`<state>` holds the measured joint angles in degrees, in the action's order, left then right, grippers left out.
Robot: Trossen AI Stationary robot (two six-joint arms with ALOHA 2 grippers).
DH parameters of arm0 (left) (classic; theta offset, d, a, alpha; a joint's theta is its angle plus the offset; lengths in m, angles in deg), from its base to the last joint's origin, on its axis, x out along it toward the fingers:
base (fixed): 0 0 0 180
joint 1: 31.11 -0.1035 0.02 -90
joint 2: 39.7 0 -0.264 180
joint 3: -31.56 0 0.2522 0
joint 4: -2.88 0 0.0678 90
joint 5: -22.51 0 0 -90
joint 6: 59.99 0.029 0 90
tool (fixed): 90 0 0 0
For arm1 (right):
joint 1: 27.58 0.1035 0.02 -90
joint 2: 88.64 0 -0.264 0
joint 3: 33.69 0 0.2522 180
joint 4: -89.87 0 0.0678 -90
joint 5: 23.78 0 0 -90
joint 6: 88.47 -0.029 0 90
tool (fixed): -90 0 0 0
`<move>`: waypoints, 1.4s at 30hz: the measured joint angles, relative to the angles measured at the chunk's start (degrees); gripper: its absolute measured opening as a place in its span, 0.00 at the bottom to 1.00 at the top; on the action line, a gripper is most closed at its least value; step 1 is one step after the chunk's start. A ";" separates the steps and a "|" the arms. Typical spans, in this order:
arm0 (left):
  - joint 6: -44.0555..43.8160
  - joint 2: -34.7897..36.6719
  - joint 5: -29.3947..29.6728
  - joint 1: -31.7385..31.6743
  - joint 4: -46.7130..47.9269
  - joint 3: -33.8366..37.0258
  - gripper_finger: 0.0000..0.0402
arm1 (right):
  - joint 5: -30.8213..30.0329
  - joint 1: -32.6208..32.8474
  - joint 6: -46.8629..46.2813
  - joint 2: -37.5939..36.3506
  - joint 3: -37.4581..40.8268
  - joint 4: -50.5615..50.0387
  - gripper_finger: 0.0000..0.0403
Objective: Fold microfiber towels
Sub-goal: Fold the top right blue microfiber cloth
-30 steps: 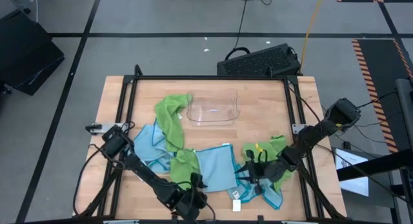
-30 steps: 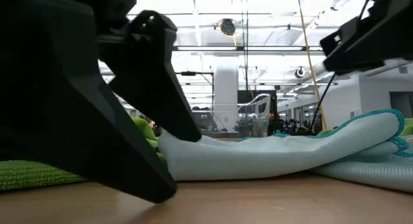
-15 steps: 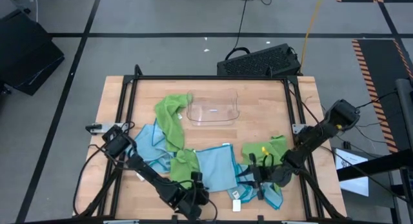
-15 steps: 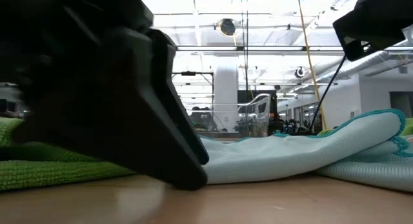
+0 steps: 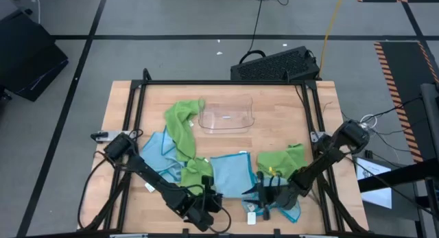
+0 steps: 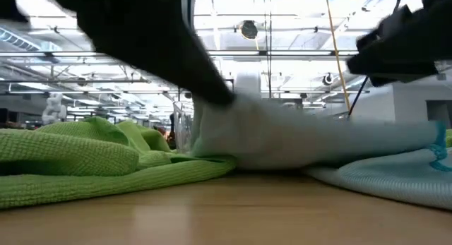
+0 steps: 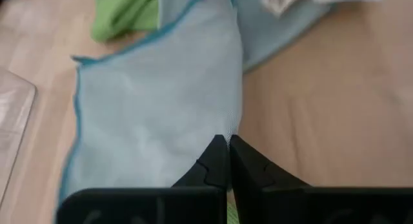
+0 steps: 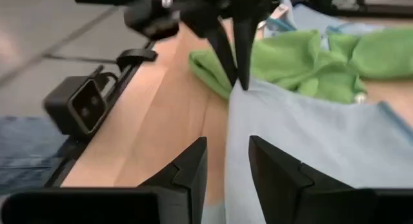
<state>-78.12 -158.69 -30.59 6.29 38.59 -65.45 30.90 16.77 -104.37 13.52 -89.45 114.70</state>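
Left to right: left gripper [image 5: 208, 194], pinched shut on near corner of blue towel [image 5: 228, 175] at table [image 5: 274, 114] front centre; right gripper [image 5: 264, 195], parted above same towel, near its right end.

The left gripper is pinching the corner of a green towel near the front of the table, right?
Not quite. The left gripper is shut on the corner of the light blue towel, not a green one. The left wrist view shows it.
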 joint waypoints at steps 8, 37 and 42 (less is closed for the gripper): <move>-0.64 4.40 -1.06 -0.09 -0.03 -0.13 0.01 | -9.57 -0.09 0.72 7.60 -19.01 -23.78 0.40; -8.93 2.91 0.33 0.87 -0.87 -0.23 0.19 | -2.66 -2.74 -16.31 9.95 -22.97 -43.51 0.03; -9.72 0.18 1.88 1.90 -4.67 -0.19 0.37 | -1.86 -3.69 -17.92 9.95 -22.97 -43.28 0.01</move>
<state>-87.84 -158.50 -28.71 8.19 33.92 -65.64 29.03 13.09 -122.30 23.47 -112.42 71.42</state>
